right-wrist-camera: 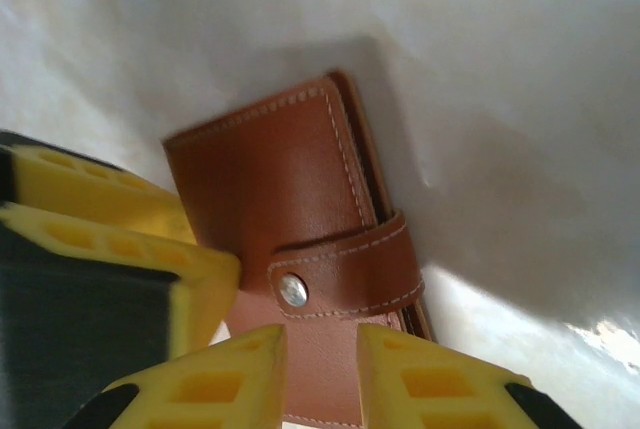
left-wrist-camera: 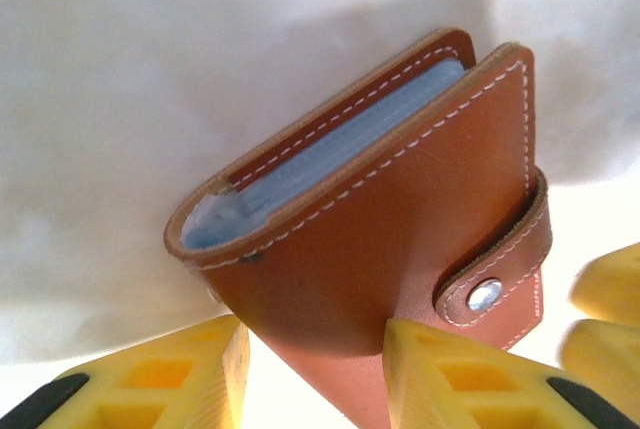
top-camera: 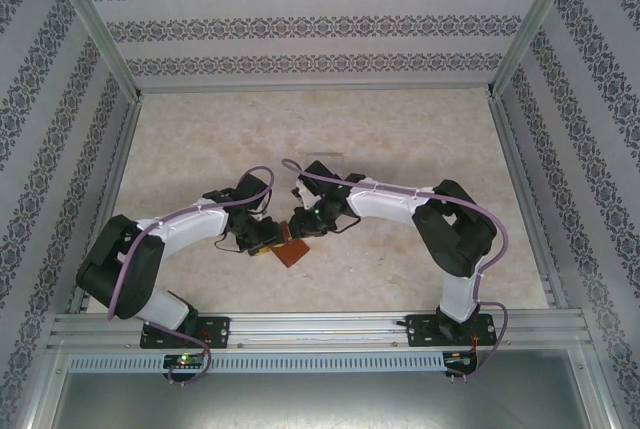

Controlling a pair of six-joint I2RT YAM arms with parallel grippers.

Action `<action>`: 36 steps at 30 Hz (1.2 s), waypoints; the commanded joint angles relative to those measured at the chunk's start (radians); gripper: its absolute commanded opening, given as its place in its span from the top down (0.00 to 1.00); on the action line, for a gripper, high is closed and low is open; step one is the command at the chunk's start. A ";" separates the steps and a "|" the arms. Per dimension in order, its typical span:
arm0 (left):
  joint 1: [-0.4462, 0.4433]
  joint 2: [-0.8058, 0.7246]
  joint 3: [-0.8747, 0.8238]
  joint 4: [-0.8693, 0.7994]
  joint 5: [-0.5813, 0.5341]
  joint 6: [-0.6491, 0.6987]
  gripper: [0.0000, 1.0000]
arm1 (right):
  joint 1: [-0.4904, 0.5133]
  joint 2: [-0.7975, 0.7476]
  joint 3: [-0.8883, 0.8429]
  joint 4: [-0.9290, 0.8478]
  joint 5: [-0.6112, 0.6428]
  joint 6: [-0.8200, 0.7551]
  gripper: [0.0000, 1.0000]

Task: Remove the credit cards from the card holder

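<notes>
Left jaws: your left gripper [left-wrist-camera: 315, 334] has its 2 yellow jaws drawn partway in, 1 on each side of the lower end of the card holder [left-wrist-camera: 380, 219]. You cannot tell whether they clamp it or merely flank it.
Right jaws: your right gripper [right-wrist-camera: 320, 339] has a narrow gap between its jaws, with the brown leather of the card holder [right-wrist-camera: 270, 189] showing through it. Whether anything is pinched cannot be told.
Overhead: both arms bend inward and meet mid-bench, the left gripper [top-camera: 262, 237] and right gripper [top-camera: 303, 221] almost nose to nose over the card holder [top-camera: 292, 252].
Card holder: it is folded shut and sits on the pale bench [top-camera: 400, 139] between your 2 grippers. Whether it lies flat or is tipped up on an edge is unclear.
Strap: the strap tab [left-wrist-camera: 500, 259] wraps around the open side and is fastened by a silver snap [left-wrist-camera: 484, 295]. From the right wrist, the same strap tab [right-wrist-camera: 350, 264] and snap [right-wrist-camera: 293, 290] sit just above the jaws.
Pockets: grey-blue pocket edges [left-wrist-camera: 330, 154] show between the 2 stitched covers. You cannot make out the credit cards among them.
Crowding: yellow fingertips [left-wrist-camera: 608, 284] of the right arm sit near the strap. A yellow left-arm finger [right-wrist-camera: 110, 229] lies against the holder's left edge.
</notes>
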 commanded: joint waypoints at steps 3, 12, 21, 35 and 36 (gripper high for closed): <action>0.008 0.063 0.079 0.080 0.048 0.102 0.61 | 0.001 -0.079 -0.089 0.010 0.041 0.058 0.75; -0.005 0.144 0.145 0.129 0.128 0.111 0.68 | 0.002 -0.213 -0.134 -0.129 0.218 0.095 0.69; 0.006 0.115 0.130 0.018 0.039 0.087 0.68 | 0.024 -0.211 -0.060 -0.208 0.350 0.198 0.49; 0.008 0.158 0.023 0.148 0.202 0.038 0.83 | 0.059 -0.050 0.077 -0.248 0.329 0.268 0.46; 0.007 0.159 0.012 0.161 0.207 0.029 0.84 | 0.064 -0.039 0.083 -0.252 0.331 0.267 0.45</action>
